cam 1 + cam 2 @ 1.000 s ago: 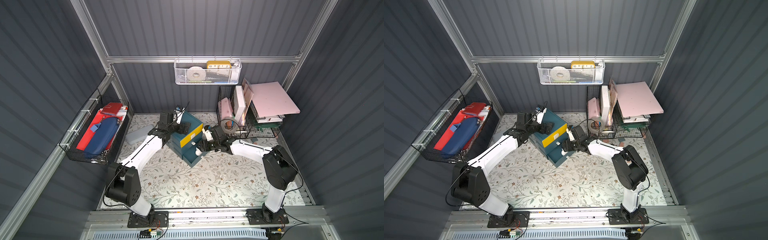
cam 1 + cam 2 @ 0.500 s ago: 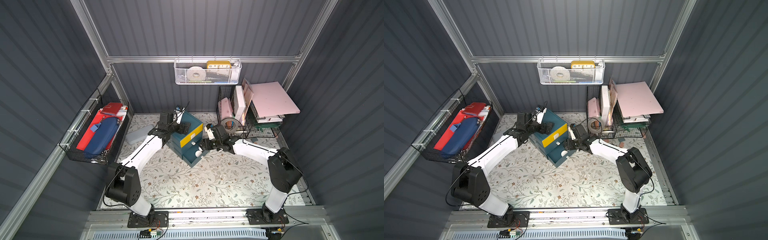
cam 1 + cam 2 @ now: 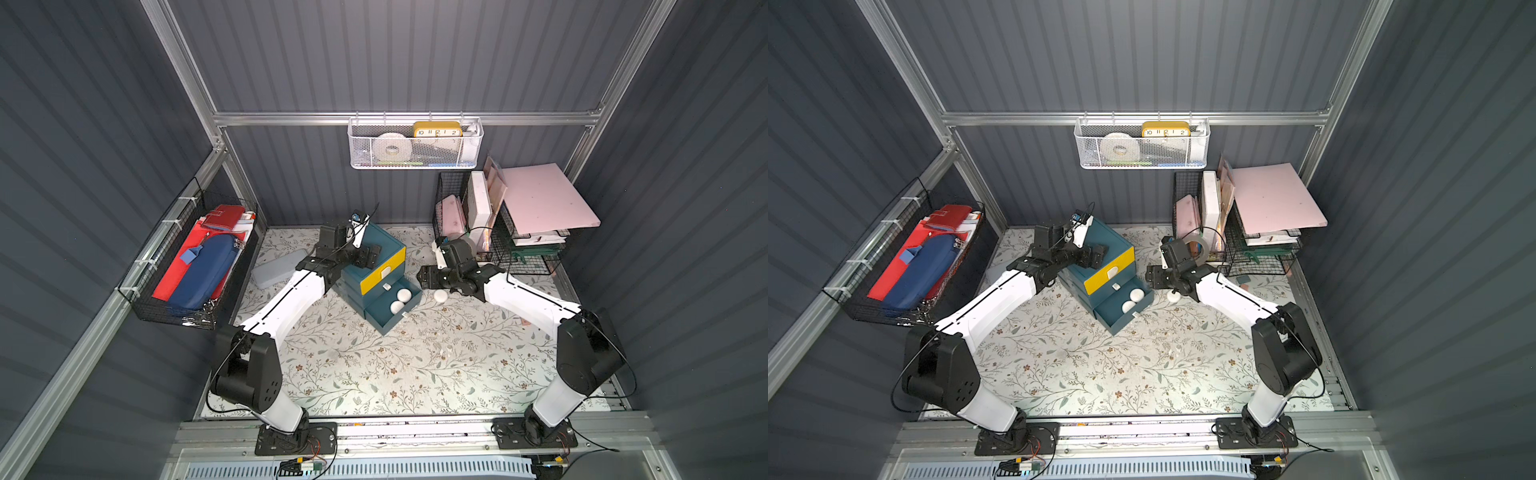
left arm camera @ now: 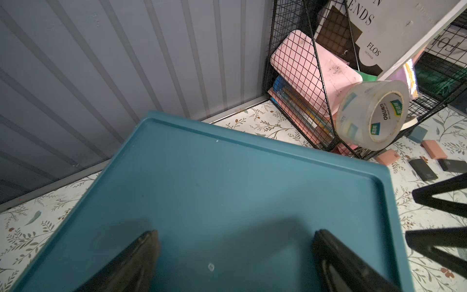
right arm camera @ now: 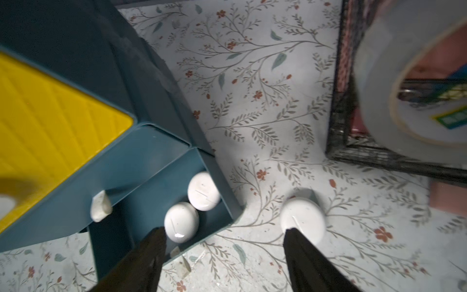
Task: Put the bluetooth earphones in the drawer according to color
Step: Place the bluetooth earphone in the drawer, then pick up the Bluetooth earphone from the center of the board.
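**Operator:** What surrounds the work area, and what obstructs it?

**Technician:** A black wire rack (image 3: 503,249) stands at the far right of the table (image 3: 374,374). A roll of clear tape (image 4: 374,113) sits against the rack's corner, close to the right wrist. Pink chips (image 4: 388,156) and black chips (image 4: 424,170) lie on the table beside the rack. A pale grey-blue case (image 3: 276,269) lies left of the cabinet.

**Operator:** Where are the task items, and how do they look?

**Technician:** The teal three-drawer cabinet (image 3: 386,243) stands mid-table and has a yellow drawer front (image 3: 374,280) at the top. Its bottom drawer (image 3: 386,322) is pulled out. A white earphone case (image 5: 203,192) and a second white case (image 5: 180,222) lie inside, side by side. Both are smooth and pebble-shaped. A third white case (image 5: 303,217) lies on the table just outside the drawer wall.

**Operator:** What is the end effector status?

**Technician:** The right end effector (image 5: 225,242) has its fingers spread wide with nothing gripped. One fingertip overlaps the third white case and the other is over the drawer. The left end effector (image 4: 235,242) is also spread wide, above the cabinet top, holding nothing. Contact with the top cannot be confirmed.
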